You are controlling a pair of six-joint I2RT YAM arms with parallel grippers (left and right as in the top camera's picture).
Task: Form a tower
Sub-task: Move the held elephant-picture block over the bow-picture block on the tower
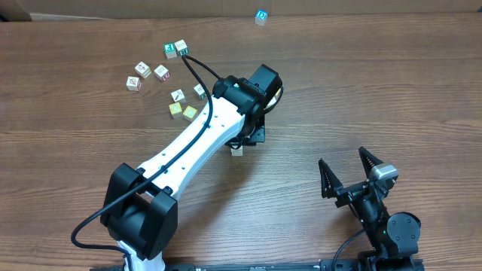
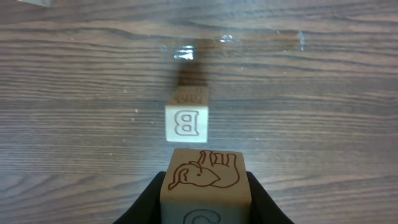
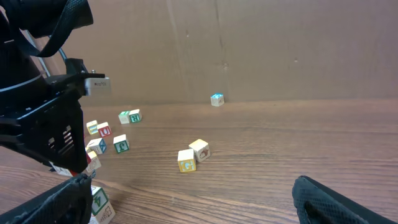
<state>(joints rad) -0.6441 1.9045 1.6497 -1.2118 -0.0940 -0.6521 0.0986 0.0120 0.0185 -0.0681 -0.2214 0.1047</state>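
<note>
My left gripper (image 2: 206, 196) is shut on a wooden cube (image 2: 206, 174) that has an elephant drawn on top and a C on its near face. Just ahead of it a pale cube marked B (image 2: 186, 122) stands alone on the table. No tower of stacked cubes shows. From overhead, the left gripper (image 1: 245, 138) hangs over mid-table with a pale cube (image 1: 237, 150) at its tip. My right gripper (image 1: 343, 158) rests open and empty near the front right, its fingers (image 3: 336, 202) spread wide.
Several loose cubes (image 1: 162, 72) are scattered at the back left, with two yellow ones (image 1: 183, 112) nearest the arm. A blue cube (image 1: 260, 16) lies alone at the far edge. In the right wrist view a yellow G cube (image 3: 186, 160) lies mid-table.
</note>
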